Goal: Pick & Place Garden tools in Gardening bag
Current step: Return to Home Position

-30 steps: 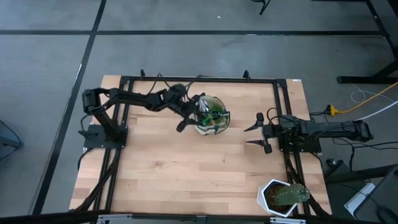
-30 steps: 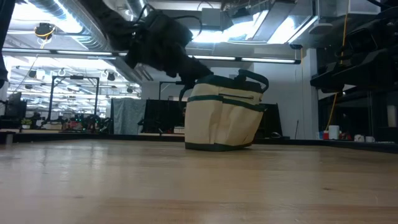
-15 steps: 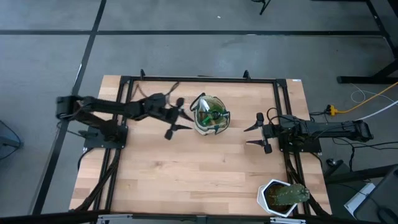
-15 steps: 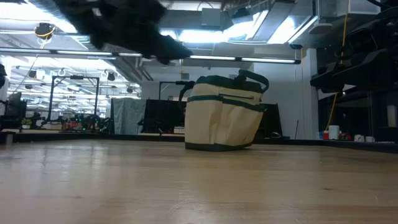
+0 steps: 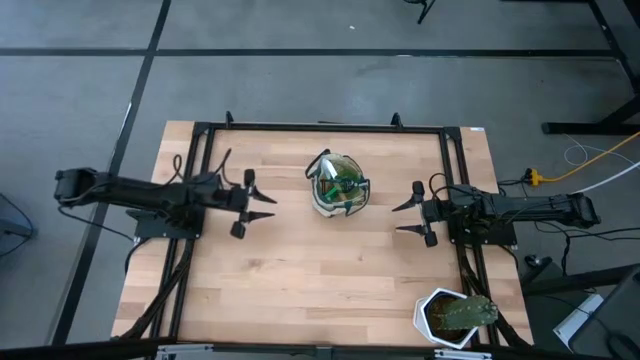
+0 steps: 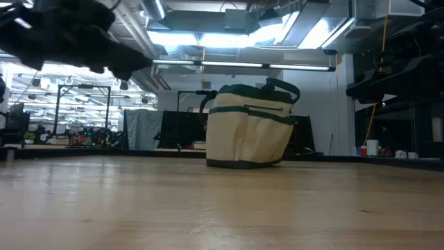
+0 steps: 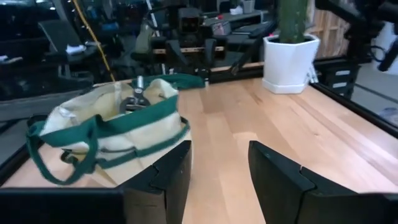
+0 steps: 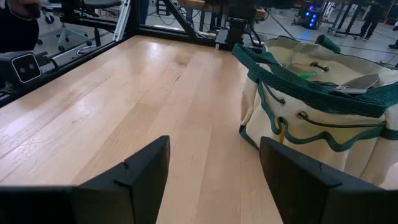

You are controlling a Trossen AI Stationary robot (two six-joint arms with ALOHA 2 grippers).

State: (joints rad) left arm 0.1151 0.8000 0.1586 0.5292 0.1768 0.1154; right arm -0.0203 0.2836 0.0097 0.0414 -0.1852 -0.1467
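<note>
The tan-and-cream gardening bag (image 5: 337,185) with dark green trim stands upright on its base in the middle of the table; it also shows in the low view (image 6: 251,127). Tools lie inside it: a silver trowel blade (image 8: 357,83), something green (image 8: 305,75) and a dark metal part (image 7: 137,99). My left gripper (image 5: 262,204) is open and empty, to the left of the bag and apart from it. My right gripper (image 5: 405,217) is open and empty, to the right of the bag.
A white pot with a green plant (image 5: 455,315) stands at the table's near right corner; it also shows in the left wrist view (image 7: 291,53). A black frame runs along the table's edges (image 5: 320,127). Bare wood lies in front of the bag (image 5: 320,270).
My left gripper has drawn back from over the bag toward the table's left edge, and its arm has folded back to the left side. The bag has stayed where it was. My right arm has kept still.
</note>
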